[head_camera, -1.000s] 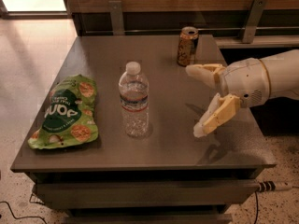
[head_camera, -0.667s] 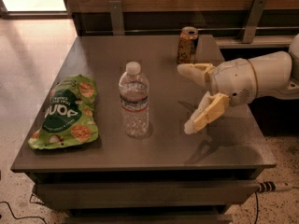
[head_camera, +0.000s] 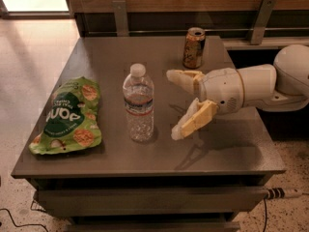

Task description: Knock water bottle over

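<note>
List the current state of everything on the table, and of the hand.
water bottle: upright, cap on, not yet knocked over.
hand: open, fingers spread, above the table beside the water bottle, not touching it.
drink can: upright near the back edge, apart from the hand.
chip bag: lying flat, on the far side of the water bottle from the hand.

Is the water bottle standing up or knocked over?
Upright: the water bottle stands on its base, white cap on top. The open gripper hovers beside it, not touching.
</note>
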Robot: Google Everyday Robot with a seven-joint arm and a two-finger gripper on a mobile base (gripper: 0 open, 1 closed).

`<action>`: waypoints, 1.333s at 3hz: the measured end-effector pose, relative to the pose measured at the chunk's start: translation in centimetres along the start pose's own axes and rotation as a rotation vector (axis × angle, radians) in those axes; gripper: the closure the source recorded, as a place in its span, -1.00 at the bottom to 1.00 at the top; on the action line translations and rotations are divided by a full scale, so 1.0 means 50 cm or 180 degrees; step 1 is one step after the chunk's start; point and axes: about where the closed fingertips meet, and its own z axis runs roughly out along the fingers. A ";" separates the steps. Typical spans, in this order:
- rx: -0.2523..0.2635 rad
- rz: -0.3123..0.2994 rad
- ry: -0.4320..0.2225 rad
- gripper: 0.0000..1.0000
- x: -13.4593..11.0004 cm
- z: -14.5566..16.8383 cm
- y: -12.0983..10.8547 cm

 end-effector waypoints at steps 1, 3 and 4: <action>-0.0098 0.0020 -0.0142 -1.00 -0.006 0.053 0.023; -0.0212 0.0011 -0.0185 -0.50 -0.009 0.092 0.039; -0.0224 0.0004 -0.0182 -0.04 -0.012 0.096 0.041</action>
